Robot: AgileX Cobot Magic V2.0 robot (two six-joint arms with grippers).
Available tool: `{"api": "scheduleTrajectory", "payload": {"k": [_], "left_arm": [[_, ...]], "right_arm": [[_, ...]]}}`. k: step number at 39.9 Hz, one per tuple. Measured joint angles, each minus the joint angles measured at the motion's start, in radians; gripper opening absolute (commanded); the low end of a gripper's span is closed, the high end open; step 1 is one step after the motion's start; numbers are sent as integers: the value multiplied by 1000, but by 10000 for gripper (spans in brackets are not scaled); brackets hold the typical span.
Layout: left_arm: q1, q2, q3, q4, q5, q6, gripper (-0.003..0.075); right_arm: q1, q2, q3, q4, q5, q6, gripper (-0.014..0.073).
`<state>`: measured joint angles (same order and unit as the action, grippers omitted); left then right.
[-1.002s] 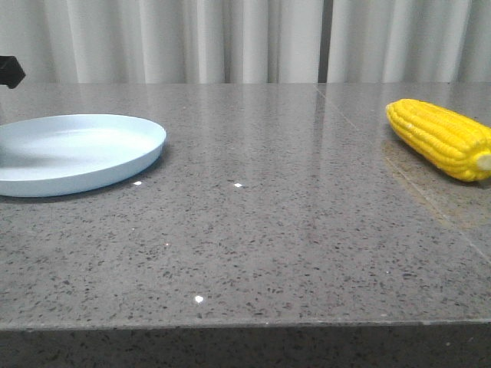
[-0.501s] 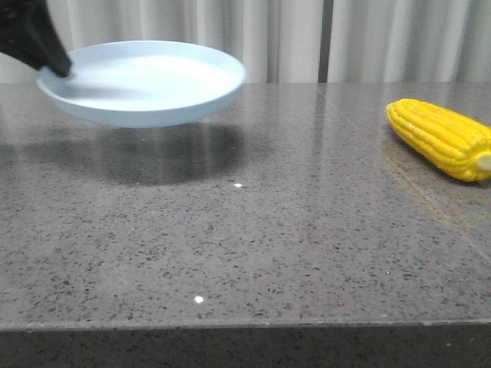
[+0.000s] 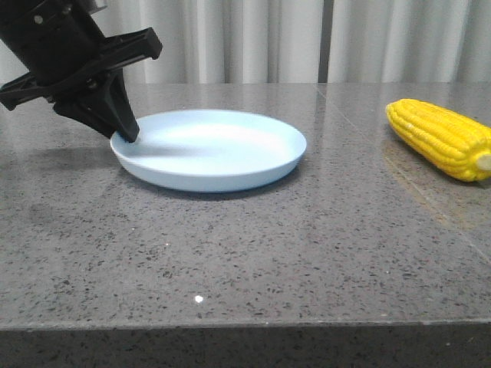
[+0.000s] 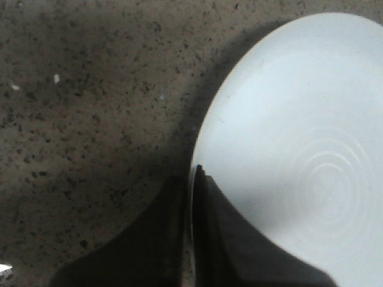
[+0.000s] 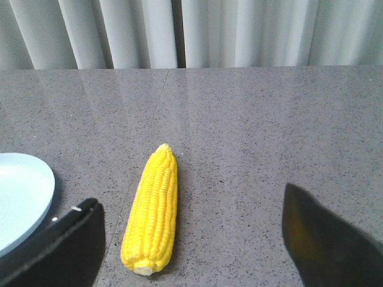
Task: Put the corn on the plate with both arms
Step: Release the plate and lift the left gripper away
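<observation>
The pale blue plate rests on the grey table near the middle, a little left. My left gripper is shut on the plate's left rim, one finger inside and one outside; the left wrist view shows the rim pinched between the dark fingers. The yellow corn lies on the table at the far right, pale cut end toward the front. In the right wrist view the corn lies between and ahead of my open right gripper, nearer one finger, untouched. The plate's edge shows there too.
A speckled grey stone table with a front edge near the bottom of the front view. White curtains hang behind the table. A seam in the tabletop runs near the corn.
My left gripper has lifted the plate from the far left, carried it to the right and set it down near the table's middle. The corn has not moved.
</observation>
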<state>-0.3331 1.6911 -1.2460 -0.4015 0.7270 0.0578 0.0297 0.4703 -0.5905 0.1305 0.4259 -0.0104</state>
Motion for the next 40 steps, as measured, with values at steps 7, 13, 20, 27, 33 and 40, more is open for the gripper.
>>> {"api": "scheduleTrajectory", "payload": {"k": [7, 13, 20, 27, 33, 40], "left_arm": [[0, 0, 0, 2, -4, -1, 445], [0, -42, 0, 72, -10, -3, 414], [59, -191, 0, 161, -8, -21, 179], [149, -350, 27, 273, 8, -25, -22], [218, -495, 120, 329, -3, -27, -20], [233, -711, 302, 370, -95, -29, -20]], "right_arm": [[0, 0, 0, 0, 2, 0, 624], [0, 0, 0, 0, 2, 0, 624], [0, 0, 0, 0, 3, 0, 624], [0, 0, 0, 0, 3, 0, 624], [0, 0, 0, 0, 3, 0, 624], [0, 0, 0, 0, 3, 0, 624]]}}
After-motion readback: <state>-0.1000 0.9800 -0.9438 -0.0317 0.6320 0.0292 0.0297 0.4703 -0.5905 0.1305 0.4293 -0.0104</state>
